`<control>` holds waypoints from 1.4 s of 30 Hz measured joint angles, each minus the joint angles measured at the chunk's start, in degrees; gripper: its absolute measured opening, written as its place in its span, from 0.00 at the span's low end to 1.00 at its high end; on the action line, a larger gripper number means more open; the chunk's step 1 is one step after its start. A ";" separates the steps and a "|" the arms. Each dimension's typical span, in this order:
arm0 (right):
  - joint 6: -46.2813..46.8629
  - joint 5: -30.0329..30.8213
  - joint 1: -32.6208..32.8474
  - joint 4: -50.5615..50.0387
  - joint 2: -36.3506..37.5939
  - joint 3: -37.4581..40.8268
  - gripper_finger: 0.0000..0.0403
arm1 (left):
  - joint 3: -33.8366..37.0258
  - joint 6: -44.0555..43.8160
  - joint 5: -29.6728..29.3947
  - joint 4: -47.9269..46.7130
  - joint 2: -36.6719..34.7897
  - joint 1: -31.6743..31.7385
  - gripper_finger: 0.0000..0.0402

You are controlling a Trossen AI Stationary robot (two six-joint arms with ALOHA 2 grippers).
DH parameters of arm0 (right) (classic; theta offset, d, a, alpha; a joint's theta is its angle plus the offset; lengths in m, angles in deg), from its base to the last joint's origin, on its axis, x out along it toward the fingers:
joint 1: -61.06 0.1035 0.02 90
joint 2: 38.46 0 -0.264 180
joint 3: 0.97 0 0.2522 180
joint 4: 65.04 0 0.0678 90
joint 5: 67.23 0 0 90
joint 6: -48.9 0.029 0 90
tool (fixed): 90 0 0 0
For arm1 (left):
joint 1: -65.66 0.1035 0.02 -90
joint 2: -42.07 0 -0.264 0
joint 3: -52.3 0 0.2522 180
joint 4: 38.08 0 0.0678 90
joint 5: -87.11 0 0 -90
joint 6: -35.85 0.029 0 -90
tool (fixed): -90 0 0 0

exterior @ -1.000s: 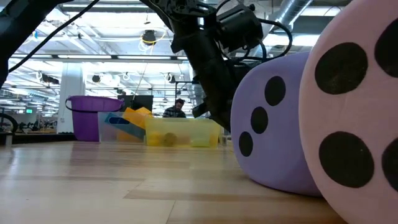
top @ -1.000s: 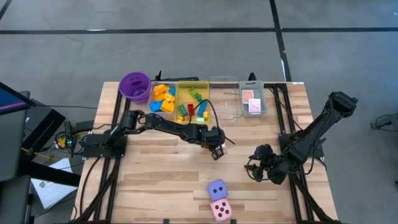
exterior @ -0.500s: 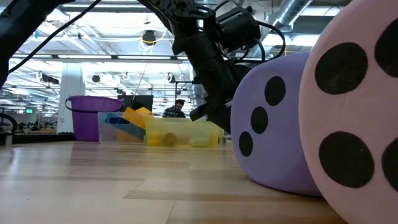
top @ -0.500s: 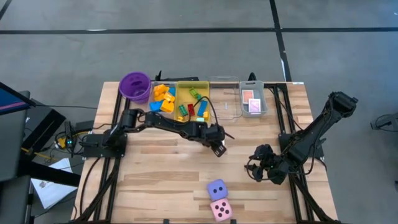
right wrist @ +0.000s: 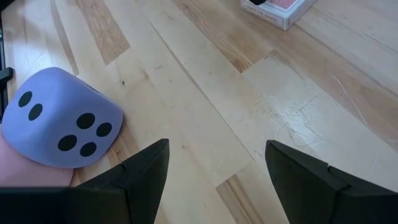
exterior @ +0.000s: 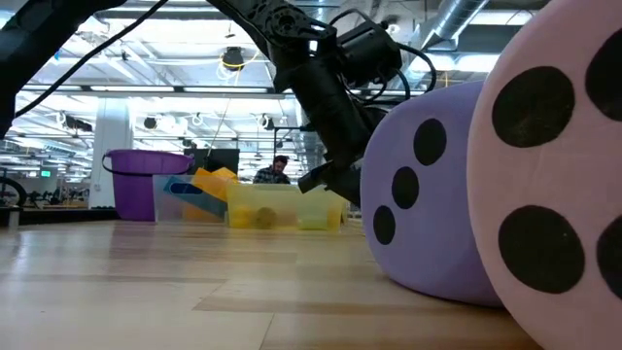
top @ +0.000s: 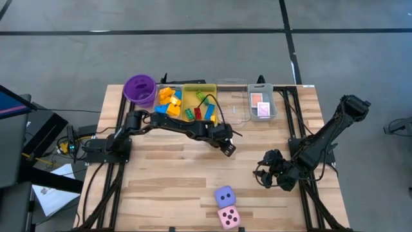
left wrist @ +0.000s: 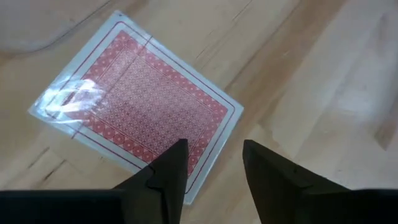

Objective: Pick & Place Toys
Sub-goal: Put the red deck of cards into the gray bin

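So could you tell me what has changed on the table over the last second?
The left gripper has shifted slightly toward the right side and the far trays, open above a playing card lying flat on the wood. Nothing was grasped or released. The right gripper, purple die and pink die stayed put.

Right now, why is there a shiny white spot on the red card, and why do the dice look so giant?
In the left wrist view, light glares off the playing card, washing out one patch. In the low view, the purple die and pink die sit right by the camera, so they fill the picture.
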 joint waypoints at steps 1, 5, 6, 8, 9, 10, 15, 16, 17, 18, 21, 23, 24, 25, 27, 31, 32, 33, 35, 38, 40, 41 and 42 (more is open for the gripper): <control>0.00 0.00 0.00 0.00 0.00 0.00 0.64 | 0.05 0.00 0.29 -0.02 -0.27 0.00 0.37; 0.00 0.02 0.00 -0.02 0.00 0.02 0.64 | 0.09 0.02 0.36 -0.95 -2.24 0.26 0.37; 0.00 0.02 0.00 -0.03 -0.02 0.02 0.64 | 0.09 0.06 0.32 -0.42 -3.02 0.28 0.37; -0.28 0.04 -0.04 -0.22 -0.02 0.02 0.64 | 0.04 0.16 -1.27 -0.61 -4.42 0.60 0.36; -0.46 0.10 -0.04 -0.18 -0.02 0.02 0.64 | 0.02 0.41 -2.36 -0.48 -5.03 0.67 0.36; -0.48 0.15 -0.04 -0.37 -0.02 0.02 0.64 | 0.02 1.22 -3.85 -0.58 -5.45 0.78 0.36; -0.92 0.20 -0.04 -0.47 -0.02 0.02 0.64 | 0.00 7.33 -8.84 -0.90 -6.21 1.00 0.34; -0.92 0.20 -0.04 -0.44 -0.02 0.02 0.64 | 0.00 8.18 -9.07 -0.85 -6.01 0.99 0.34; -0.92 0.20 -0.04 -0.45 -0.02 0.02 0.64 | 0.00 8.99 -9.18 -0.30 -5.74 0.98 0.35; -0.92 0.20 -0.04 -0.46 -0.02 0.02 0.64 | -0.01 9.15 -9.15 -0.53 -5.61 1.00 0.35; -0.92 0.21 -0.04 -0.44 -0.02 0.02 0.64 | 1.28 9.16 -9.16 0.25 -5.57 1.07 0.36; -0.92 0.22 -0.04 -0.44 -0.02 0.02 0.64 | 2.70 9.14 -9.14 0.65 -5.57 1.07 0.37; -0.92 0.21 -0.04 -0.44 -0.02 0.02 0.64 | 3.16 9.14 -9.14 0.23 -5.53 1.07 0.37; -0.92 0.22 -0.04 -0.44 -0.02 0.02 0.64 | 3.63 9.11 -9.12 0.43 -5.53 1.07 0.37; -0.92 0.20 -0.04 -0.44 -0.02 0.02 0.64 | 4.48 8.47 -9.12 1.05 -5.53 0.92 0.37; -0.65 0.20 -0.02 -0.42 -0.02 0.02 0.64 | 6.76 7.56 -8.98 1.54 -5.50 0.87 0.37; -0.63 0.22 -0.02 -0.42 -0.02 0.02 0.64 | 6.99 7.58 -8.94 2.30 -5.49 0.85 0.37; -0.63 0.20 -0.04 -0.42 -0.02 0.02 0.64 | 7.06 7.58 -8.97 2.94 -5.49 0.85 0.37; -0.63 0.22 -0.02 -0.42 -0.02 0.02 0.64 | 7.58 7.56 -8.97 4.19 -5.49 0.85 0.37; -0.50 0.20 -0.02 -0.39 -0.02 0.02 0.64 | 8.75 7.56 -8.97 6.58 -5.49 0.85 0.36; -0.48 0.20 -0.02 -0.26 -0.02 0.02 0.64 | 8.85 7.56 -8.99 7.03 -5.49 0.85 0.35; -0.48 0.20 -0.02 -0.24 -0.02 0.02 0.64 | 8.86 7.56 -9.00 7.00 -5.49 0.85 0.35; -0.48 0.20 -0.02 -0.26 -0.02 0.02 0.64 | 8.88 7.56 -9.10 6.99 -5.47 0.85 0.35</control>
